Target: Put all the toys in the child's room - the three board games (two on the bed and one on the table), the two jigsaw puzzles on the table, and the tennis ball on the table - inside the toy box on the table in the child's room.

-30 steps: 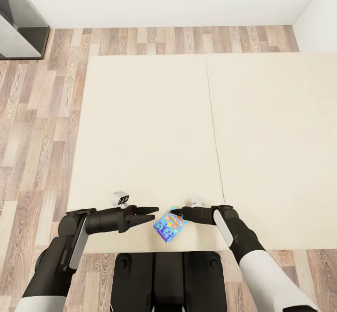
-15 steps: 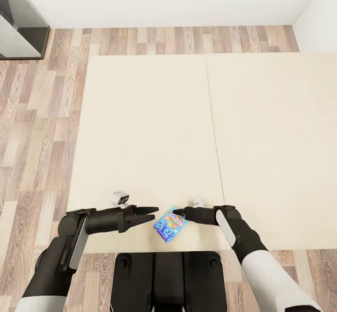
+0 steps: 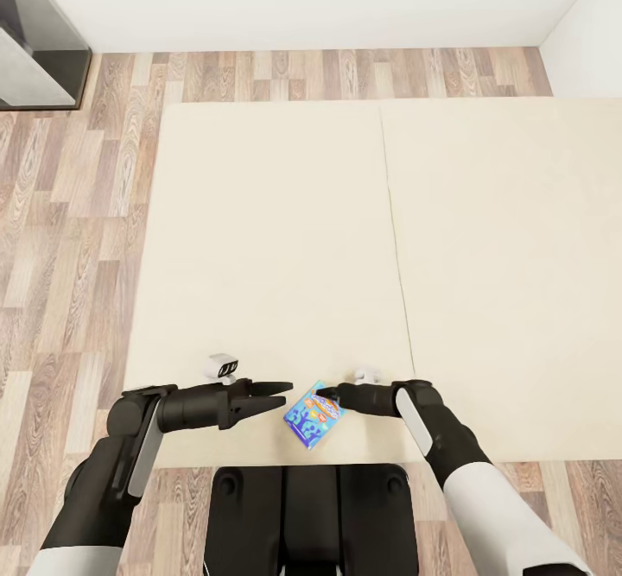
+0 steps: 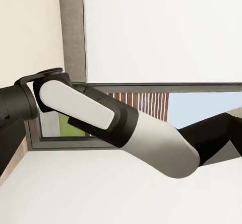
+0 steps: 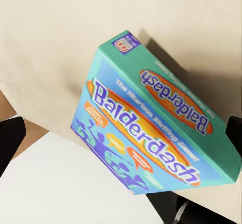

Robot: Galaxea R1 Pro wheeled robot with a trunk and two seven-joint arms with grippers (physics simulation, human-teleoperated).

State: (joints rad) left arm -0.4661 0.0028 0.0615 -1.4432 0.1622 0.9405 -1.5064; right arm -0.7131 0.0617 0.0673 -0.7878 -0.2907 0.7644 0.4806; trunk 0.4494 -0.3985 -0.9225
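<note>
A small blue board game (image 3: 313,414) with cartoon print lies flat near the front edge of the bed (image 3: 276,239), on its cream mattress. My right gripper (image 3: 326,401) reaches in from the right at the box's upper right corner. In the right wrist view the printed lid (image 5: 146,128) lies between the two dark fingertips (image 5: 10,139); the right gripper (image 5: 122,133) is open, with a gap on one side of the box. My left gripper (image 3: 281,393) hovers open just left of the box, pointing at it and holding nothing.
Wooden floor (image 3: 69,239) runs along the bed's left side and behind it. A dark cabinet (image 3: 34,36) stands at the far left by the white wall. My own base (image 3: 311,507) is at the bed's front edge. My right forearm (image 4: 116,128) crosses the left wrist view.
My right gripper has only shifted a little at the box's corner. The box and the left arm have not moved.
</note>
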